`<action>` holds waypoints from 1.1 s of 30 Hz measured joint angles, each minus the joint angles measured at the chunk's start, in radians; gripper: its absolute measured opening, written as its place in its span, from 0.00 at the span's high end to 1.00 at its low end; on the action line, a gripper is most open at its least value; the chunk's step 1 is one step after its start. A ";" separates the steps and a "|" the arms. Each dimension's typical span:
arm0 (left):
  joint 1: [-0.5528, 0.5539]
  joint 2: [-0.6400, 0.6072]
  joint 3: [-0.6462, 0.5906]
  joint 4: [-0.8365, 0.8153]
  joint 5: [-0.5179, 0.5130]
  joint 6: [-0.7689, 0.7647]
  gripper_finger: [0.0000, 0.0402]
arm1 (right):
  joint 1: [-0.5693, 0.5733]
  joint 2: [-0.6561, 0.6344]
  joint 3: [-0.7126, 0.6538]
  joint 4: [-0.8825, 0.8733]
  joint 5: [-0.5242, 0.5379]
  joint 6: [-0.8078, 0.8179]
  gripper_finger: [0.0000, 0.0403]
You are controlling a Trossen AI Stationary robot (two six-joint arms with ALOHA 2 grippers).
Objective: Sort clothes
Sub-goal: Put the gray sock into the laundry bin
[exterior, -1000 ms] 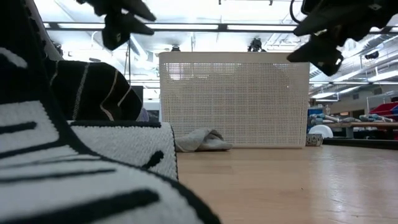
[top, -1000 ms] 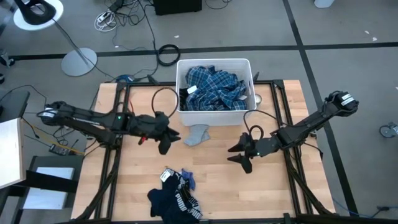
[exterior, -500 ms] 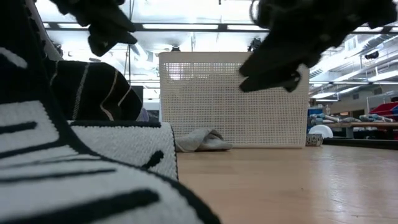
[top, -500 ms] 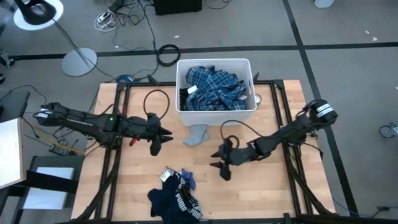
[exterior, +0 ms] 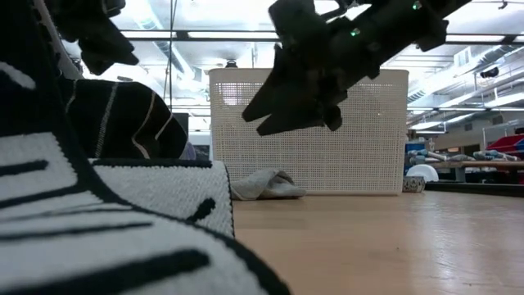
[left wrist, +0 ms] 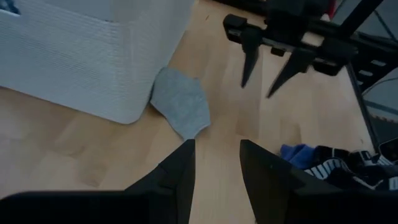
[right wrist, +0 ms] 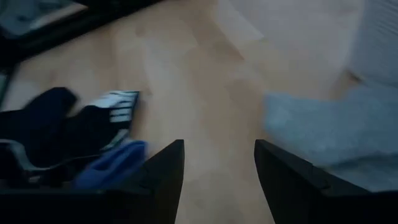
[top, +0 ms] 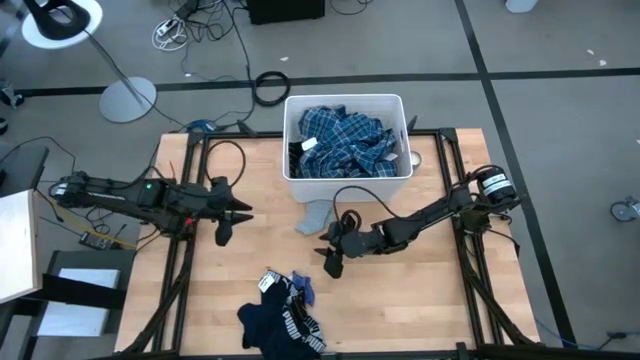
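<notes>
The clothes still to sort lie in two places on the wooden table (top: pixel 420 300). A grey sock (top: pixel 314 216) rests rumpled just in front of the white bin (top: pixel 345 102), touching its wall at one corner. A dark heap (top: pixel 283 315) of navy, striped and blue pieces sits near the front edge of the table. The plaid shirt (top: pixel 345 140) is already inside the bin.

Your right gripper (top: pixel 331 262) hangs above the bare wood between the sock and the heap, with its fingers apart and nothing between them. Your left gripper (top: pixel 227 222) waits over the left part of the table, also open and empty.

If you go for the sock, I think you should lower the right gripper straight over its middle, away from the bin wall, and pinch a fold of the cloth, because it lies rumpled, with a fold standing up. If you go for the heap, take only one top piece, as the garments are tangled.

In the low view a black-and-white knit covers the near left side, so the heap cannot be read there. How many pieces the heap holds, I cannot tell.
</notes>
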 joint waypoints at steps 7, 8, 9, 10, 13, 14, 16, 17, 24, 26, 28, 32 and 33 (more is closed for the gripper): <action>0.000 -0.089 0.001 -0.084 -0.024 0.013 0.68 | -0.022 0.000 0.004 0.000 0.049 0.025 0.52; 0.000 -0.101 0.001 -0.096 -0.026 0.013 0.68 | -0.024 0.000 0.006 0.001 0.049 0.028 0.52; 0.000 -0.109 0.001 -0.102 -0.029 0.013 0.68 | -0.024 0.000 0.006 0.003 0.049 0.033 0.52; 0.000 -0.118 0.001 -0.108 -0.031 0.012 0.68 | -0.025 0.000 0.006 0.002 0.049 0.038 0.52; 0.000 -0.142 0.001 -0.126 -0.045 0.011 0.68 | -0.026 0.000 0.006 0.002 0.049 0.046 0.52; 0.000 -0.150 0.001 -0.124 -0.052 0.011 0.68 | -0.026 0.000 0.006 0.002 0.049 0.046 0.52; 0.000 -0.162 0.001 -0.133 -0.062 0.011 0.68 | -0.026 0.000 0.006 0.001 0.050 0.045 0.52; 0.000 -0.165 0.001 -0.136 -0.069 0.011 0.67 | -0.026 0.000 0.006 0.001 0.053 0.039 0.52; 0.000 -0.170 0.001 -0.144 -0.093 0.011 0.67 | -0.066 0.000 0.006 -0.024 0.085 -0.093 0.52; 0.000 -0.170 0.001 -0.148 -0.108 0.010 0.67 | -0.085 0.000 0.006 -0.050 0.085 -0.112 0.52; 0.000 -0.170 0.001 -0.153 -0.121 0.005 0.67 | -0.108 0.000 0.005 -0.055 0.085 -0.114 0.52; 0.000 -0.170 0.001 -0.157 -0.129 -0.003 0.67 | -0.147 0.000 0.005 -0.055 0.085 -0.140 0.52; 0.000 -0.170 0.001 -0.158 -0.128 -0.009 0.67 | -0.155 0.008 0.006 -0.048 0.086 -0.148 0.52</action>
